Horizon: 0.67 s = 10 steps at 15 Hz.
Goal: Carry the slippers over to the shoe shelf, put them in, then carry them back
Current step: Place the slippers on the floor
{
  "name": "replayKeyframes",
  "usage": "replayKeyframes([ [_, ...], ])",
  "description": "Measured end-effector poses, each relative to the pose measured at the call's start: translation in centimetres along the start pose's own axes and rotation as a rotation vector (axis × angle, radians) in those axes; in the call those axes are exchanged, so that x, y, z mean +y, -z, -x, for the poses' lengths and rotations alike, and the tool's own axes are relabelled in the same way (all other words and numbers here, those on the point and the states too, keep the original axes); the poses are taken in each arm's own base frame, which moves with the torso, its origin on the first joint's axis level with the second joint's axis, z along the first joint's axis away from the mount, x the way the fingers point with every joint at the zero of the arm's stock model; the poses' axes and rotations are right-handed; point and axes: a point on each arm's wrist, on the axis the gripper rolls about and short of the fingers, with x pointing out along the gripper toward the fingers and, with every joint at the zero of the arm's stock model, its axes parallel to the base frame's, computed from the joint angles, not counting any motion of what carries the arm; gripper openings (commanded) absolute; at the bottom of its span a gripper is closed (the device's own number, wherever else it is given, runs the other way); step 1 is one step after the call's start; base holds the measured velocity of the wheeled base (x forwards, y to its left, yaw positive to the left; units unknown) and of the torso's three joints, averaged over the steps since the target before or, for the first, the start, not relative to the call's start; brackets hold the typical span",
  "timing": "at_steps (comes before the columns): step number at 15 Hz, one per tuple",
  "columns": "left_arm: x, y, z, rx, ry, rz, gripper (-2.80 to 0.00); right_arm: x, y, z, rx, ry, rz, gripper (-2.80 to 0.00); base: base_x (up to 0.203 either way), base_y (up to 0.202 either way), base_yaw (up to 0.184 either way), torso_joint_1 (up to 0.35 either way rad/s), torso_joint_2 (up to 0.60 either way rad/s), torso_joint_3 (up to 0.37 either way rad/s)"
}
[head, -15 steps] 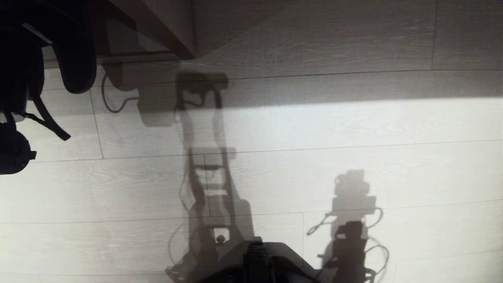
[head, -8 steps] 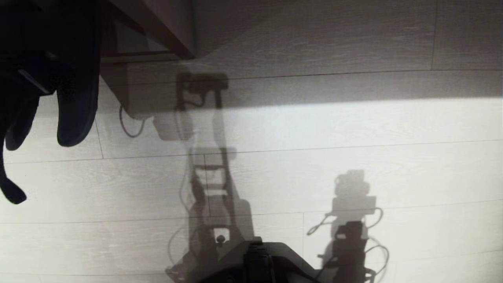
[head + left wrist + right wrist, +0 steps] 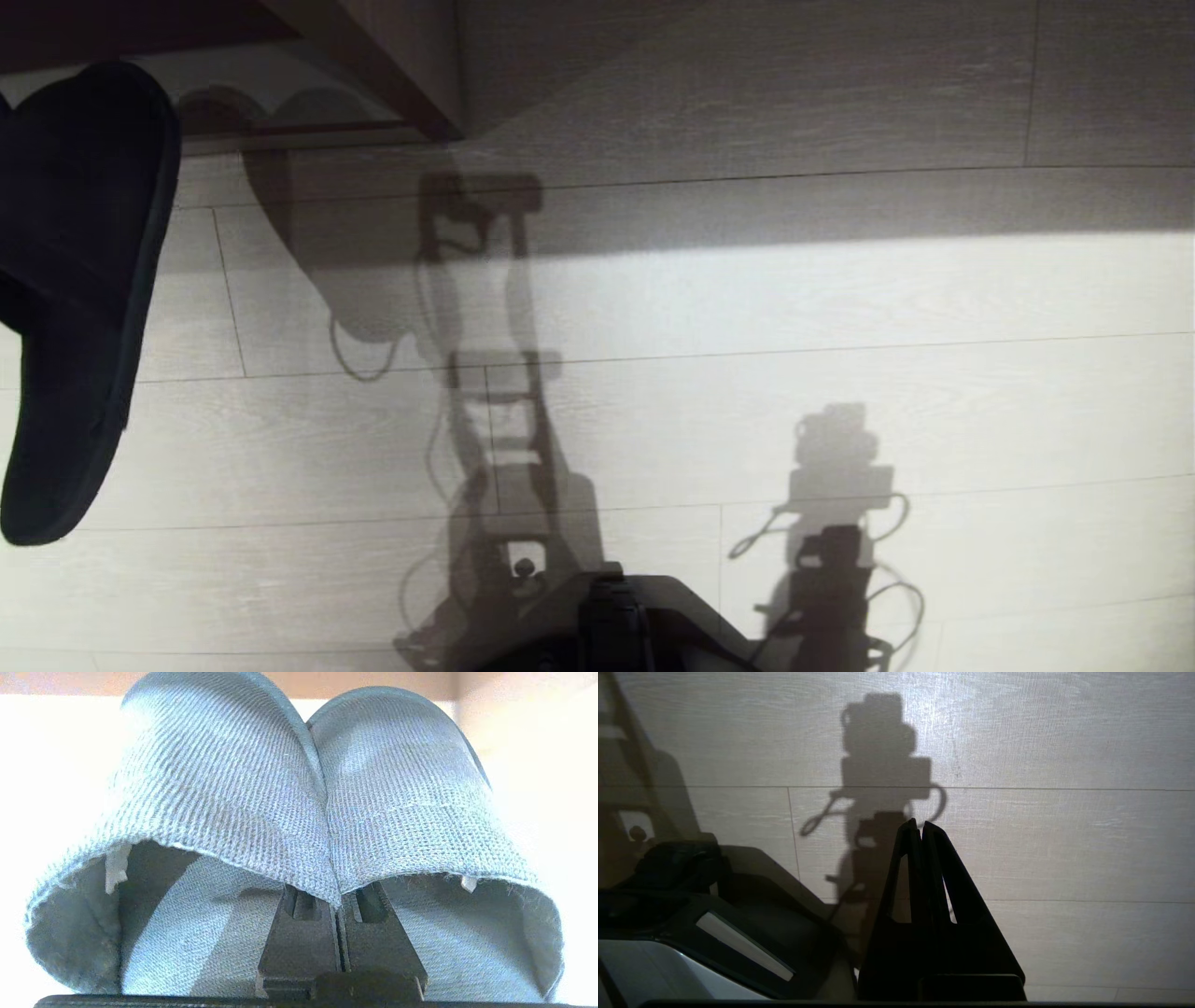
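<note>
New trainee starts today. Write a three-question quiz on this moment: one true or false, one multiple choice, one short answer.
1. True or false: the left claw is shut on both slippers at once.
2. The right claw is: A) holding a slipper, B) shut and holding nothing, over the floor, C) open over the shelf.
3. In the head view, on which side do the slippers hang, and what stands beyond them?

Key
1. True: the pair is pinched where the inner edges meet.
2. B.
3. On the robot's left; the shelf.
</note>
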Motion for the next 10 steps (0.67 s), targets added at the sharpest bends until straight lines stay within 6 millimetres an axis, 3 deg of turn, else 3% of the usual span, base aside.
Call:
replayKeyframes([
  [3,-0.8,-0.2,3.5,0.008,-0.018,-0.04,-2.8,0.0,0.0,0.0,0.0,0.0,0.0,-2.8,0.0,0.0,0.0,0.0,0.0,0.0],
  [10,-1.9,0.5,8.4,0.084,-0.044,-0.084,-2.8,0.0,0.0,0.0,0.0,0.0,0.0,-2.8,0.0,0.0,0.0,0.0,0.0,0.0],
])
